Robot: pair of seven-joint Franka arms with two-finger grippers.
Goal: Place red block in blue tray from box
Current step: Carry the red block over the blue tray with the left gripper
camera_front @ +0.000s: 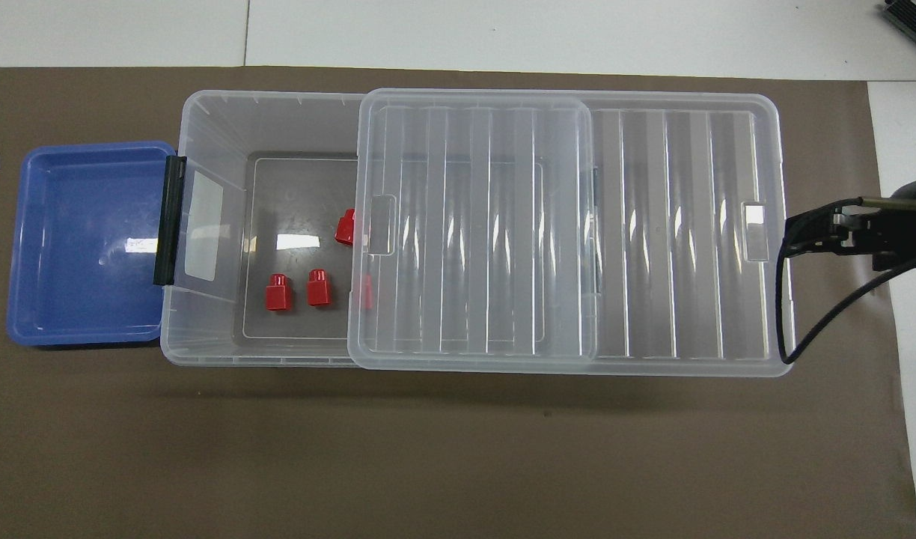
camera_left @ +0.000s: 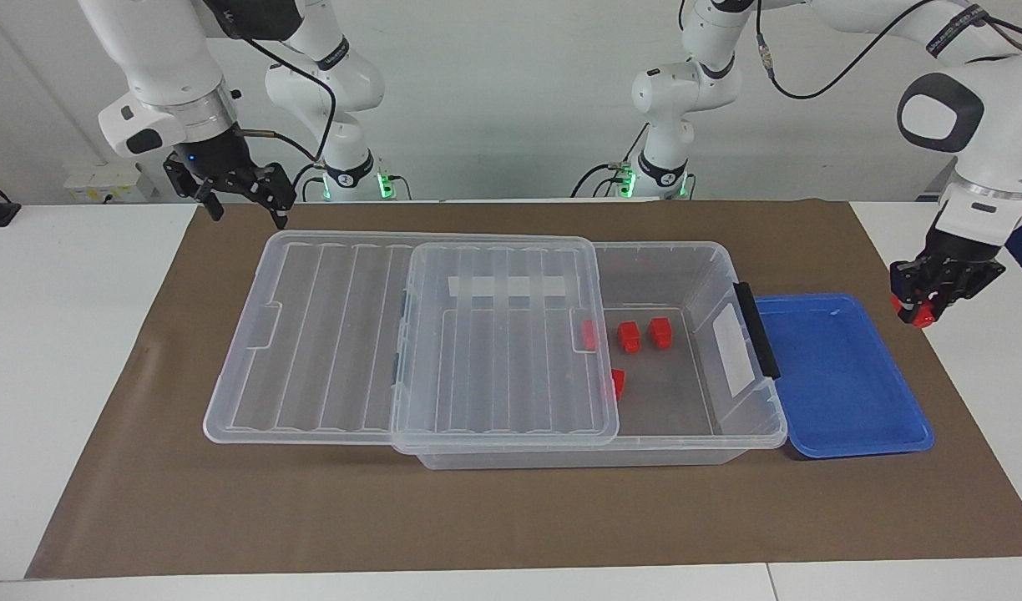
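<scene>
My left end effector (camera_left: 923,310), clamped on a small bright red plastic block (camera_left: 918,315), hangs just outside the shallow bright blue plastic tray (camera_left: 845,380) where it belongs, while my right end effector (camera_left: 245,199) waits spread wide over the mat beside the large clear plastic box (camera_left: 678,275).

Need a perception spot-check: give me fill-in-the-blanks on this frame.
1. The red block in the left gripper hangs beside the blue tray, which is ___.
2. The box holds ___ red blocks.
3. The right gripper waits over the mat, fingers ___.

Missing words: empty; four; open.
</scene>
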